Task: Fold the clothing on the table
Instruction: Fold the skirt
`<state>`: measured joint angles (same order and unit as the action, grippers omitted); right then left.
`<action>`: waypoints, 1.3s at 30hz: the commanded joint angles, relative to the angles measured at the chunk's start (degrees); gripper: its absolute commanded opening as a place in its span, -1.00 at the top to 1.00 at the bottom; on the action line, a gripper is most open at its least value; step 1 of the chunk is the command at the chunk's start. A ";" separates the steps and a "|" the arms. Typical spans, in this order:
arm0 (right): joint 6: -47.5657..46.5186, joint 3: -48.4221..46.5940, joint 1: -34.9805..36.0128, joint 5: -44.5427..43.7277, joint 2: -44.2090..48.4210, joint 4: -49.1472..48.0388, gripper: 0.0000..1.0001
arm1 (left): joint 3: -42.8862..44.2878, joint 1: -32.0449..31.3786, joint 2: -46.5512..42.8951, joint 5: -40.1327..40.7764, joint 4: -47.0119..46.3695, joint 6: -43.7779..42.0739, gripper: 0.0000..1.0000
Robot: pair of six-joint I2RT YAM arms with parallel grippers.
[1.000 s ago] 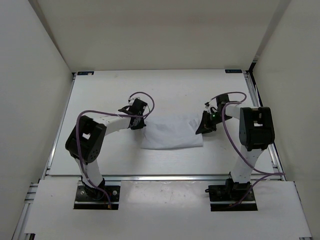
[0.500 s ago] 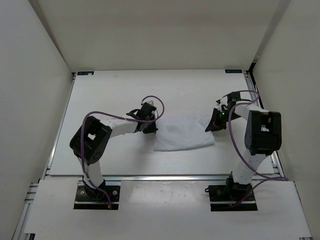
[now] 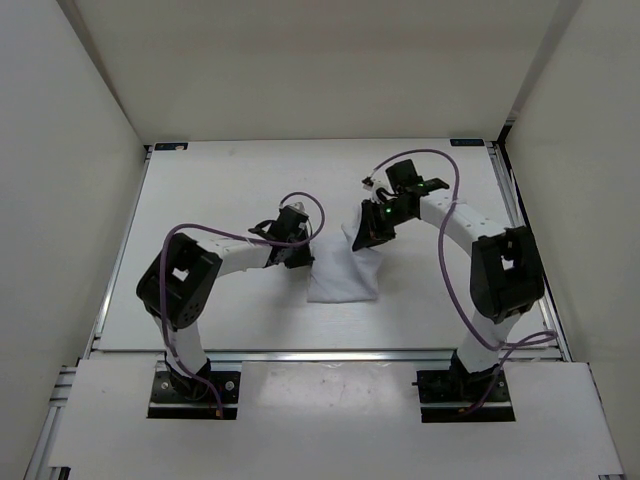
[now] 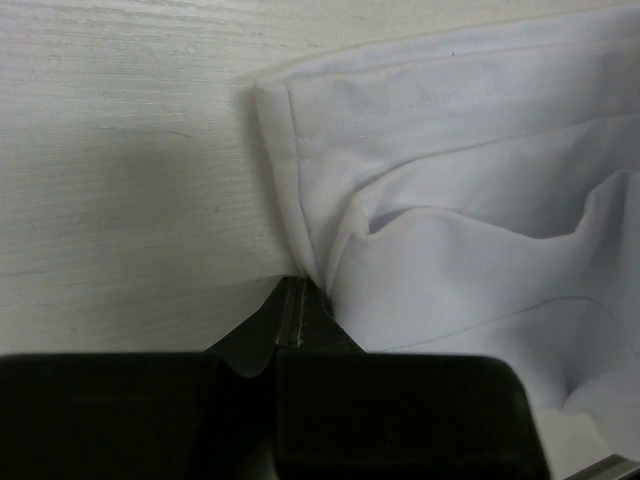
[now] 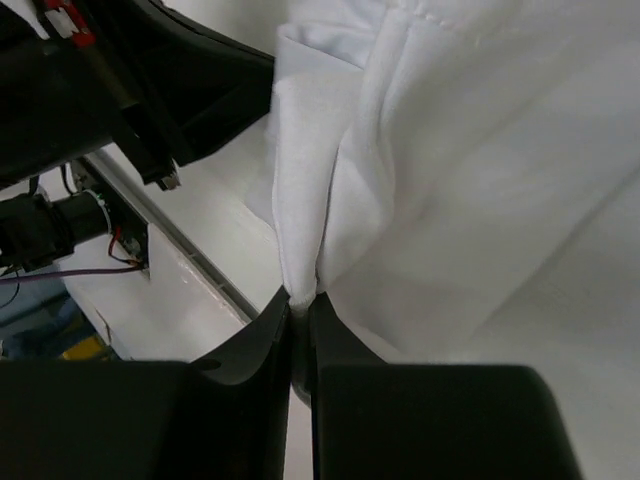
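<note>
We list the left pincer [image 4: 300,292] as pressed together, pinching the hemmed left edge of the clothing [image 3: 340,282] low against the worktop [image 3: 220,180]. We list the right pincer [image 5: 300,300] as nipped on a gathered fold of the same white garment, lifted at its far right side. The clothing lies bunched between both pincers, near mid-worktop.
</note>
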<state>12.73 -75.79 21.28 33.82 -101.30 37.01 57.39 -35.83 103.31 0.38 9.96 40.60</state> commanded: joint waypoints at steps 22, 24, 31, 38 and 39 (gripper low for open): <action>10.38 -14.13 10.45 17.40 -16.05 -9.83 -0.39 | -4.12 4.19 -4.43 -0.47 3.67 -1.05 1.00; 12.92 -11.85 10.54 21.88 -14.47 -14.67 -0.38 | -4.39 4.37 -4.78 -0.47 3.41 -0.79 1.00; 15.04 -4.91 6.24 25.85 -6.12 -18.38 0.05 | -4.21 7.09 -4.52 -0.47 3.23 -0.61 1.00; 6.45 0.74 0.17 14.09 -0.56 -8.47 0.83 | -4.91 8.06 -5.75 -0.47 2.00 0.01 1.00; 5.21 0.73 0.60 10.86 -1.00 -6.01 0.75 | -5.18 8.06 -5.92 -0.47 2.00 0.53 1.00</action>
<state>23.35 -75.59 21.71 51.20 -102.39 24.40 53.71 -28.03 100.16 -1.32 10.24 41.01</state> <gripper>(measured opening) 0.110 0.019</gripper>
